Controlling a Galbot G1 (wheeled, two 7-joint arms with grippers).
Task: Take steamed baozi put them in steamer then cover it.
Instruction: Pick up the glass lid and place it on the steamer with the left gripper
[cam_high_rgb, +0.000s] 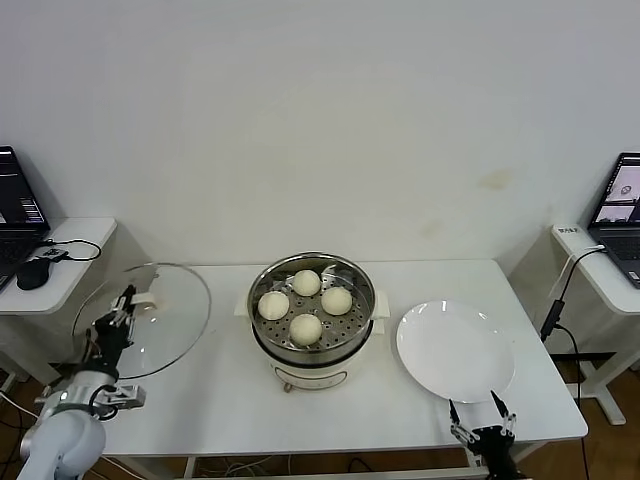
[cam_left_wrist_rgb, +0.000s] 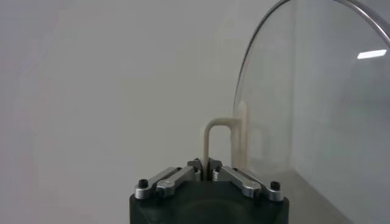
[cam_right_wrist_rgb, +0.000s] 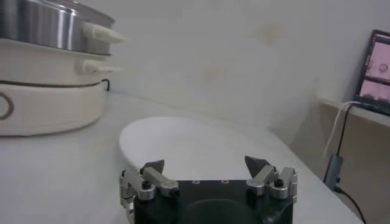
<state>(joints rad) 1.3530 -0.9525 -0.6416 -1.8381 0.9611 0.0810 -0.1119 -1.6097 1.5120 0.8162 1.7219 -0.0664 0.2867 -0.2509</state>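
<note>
Gripping the cover (cam_high_rgb: 142, 318) by its cream handle, the left gripper (cam_high_rgb: 120, 310) held the glass lid tilted in the air left of the steamer (cam_high_rgb: 314, 310), where four baozi (cam_high_rgb: 306, 305) sat, while the right gripper (cam_high_rgb: 483, 424), jaws spread and empty, waited near the white plate (cam_high_rgb: 455, 350) right of the steamer.
</note>
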